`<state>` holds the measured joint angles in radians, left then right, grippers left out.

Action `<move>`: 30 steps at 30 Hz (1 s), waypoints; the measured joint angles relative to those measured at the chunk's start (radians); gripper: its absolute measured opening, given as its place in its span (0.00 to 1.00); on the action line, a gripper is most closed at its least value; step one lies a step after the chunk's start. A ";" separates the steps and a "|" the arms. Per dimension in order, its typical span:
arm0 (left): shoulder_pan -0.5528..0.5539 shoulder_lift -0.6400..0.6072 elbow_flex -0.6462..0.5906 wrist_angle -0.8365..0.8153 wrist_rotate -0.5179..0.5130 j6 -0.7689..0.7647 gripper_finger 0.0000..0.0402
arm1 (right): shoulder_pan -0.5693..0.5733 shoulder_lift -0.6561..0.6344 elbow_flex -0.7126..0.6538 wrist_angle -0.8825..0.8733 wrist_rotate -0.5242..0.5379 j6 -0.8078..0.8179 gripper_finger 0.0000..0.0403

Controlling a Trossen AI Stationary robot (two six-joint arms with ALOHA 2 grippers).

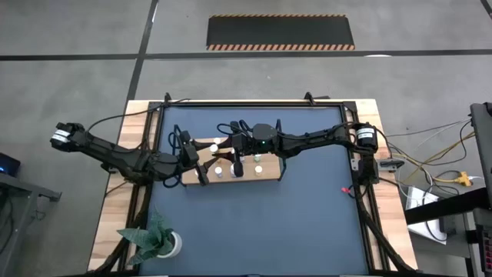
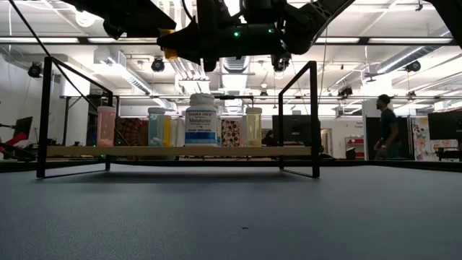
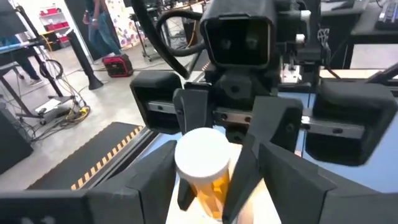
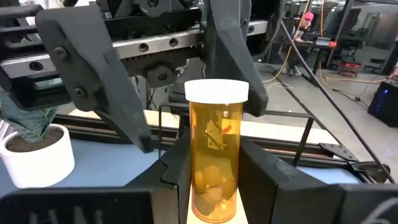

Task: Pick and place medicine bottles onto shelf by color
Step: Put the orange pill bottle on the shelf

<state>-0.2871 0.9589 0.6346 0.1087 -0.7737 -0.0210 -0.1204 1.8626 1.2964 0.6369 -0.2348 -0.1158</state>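
An orange medicine bottle with a white cap (image 4: 216, 149) stands upright in the air over the shelf (image 1: 265, 178), and my right gripper (image 4: 213, 168) is shut on it. My left gripper (image 3: 217, 155) faces it from the table's left side. It is open, one finger on each side of the bottle's cap (image 3: 202, 155), and I see no touch. Several medicine bottles stand on the shelf board (image 2: 289, 151), among them a pink one (image 2: 106, 126), a large white one (image 2: 201, 119) and a yellowish one (image 2: 253, 126). My right gripper pinches the orange bottle's lower body (image 4: 214, 193) between its two fingers (image 4: 177, 180). The fingers come level from the table's right side. The bottle stands upright with its cap on top, lifted clear of the shelf.
A white pot with a green plant (image 1: 157, 240) sits at the table's near left corner. The shelf's black frame ends (image 2: 314, 119) rise above the board. Cables run along the table's right edge (image 1: 361, 165). A person (image 2: 386, 126) stands in the room beyond the table.
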 joint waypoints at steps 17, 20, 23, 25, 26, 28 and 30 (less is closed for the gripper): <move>0.000 0.011 0.000 0.018 -0.004 0.001 0.33 | 0.001 0.000 0.000 -0.007 -0.004 0.000 0.23; 0.000 0.011 0.000 0.017 -0.004 0.001 0.33 | 0.001 0.000 0.000 -0.008 -0.004 0.000 0.23; 0.000 0.011 0.000 0.017 -0.003 0.000 0.33 | 0.001 -0.001 0.000 -0.010 -0.003 0.001 0.23; 0.000 0.013 0.000 0.016 -0.003 0.000 0.33 | 0.001 -0.001 0.000 -0.011 -0.003 0.000 0.23; 0.000 0.015 0.000 0.017 -0.004 0.000 0.33 | 0.001 -0.001 0.000 -0.012 -0.003 0.000 0.23; 0.000 0.017 0.000 0.016 -0.010 0.000 0.33 | 0.001 -0.001 0.000 -0.014 -0.001 0.001 0.24; 0.000 0.023 0.000 0.019 -0.014 0.000 0.33 | 0.001 -0.001 0.000 -0.015 0.000 0.001 0.27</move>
<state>-0.2871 0.9815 0.6346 0.1279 -0.7880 -0.0212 -0.1196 1.8618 1.2964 0.6223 -0.2346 -0.1148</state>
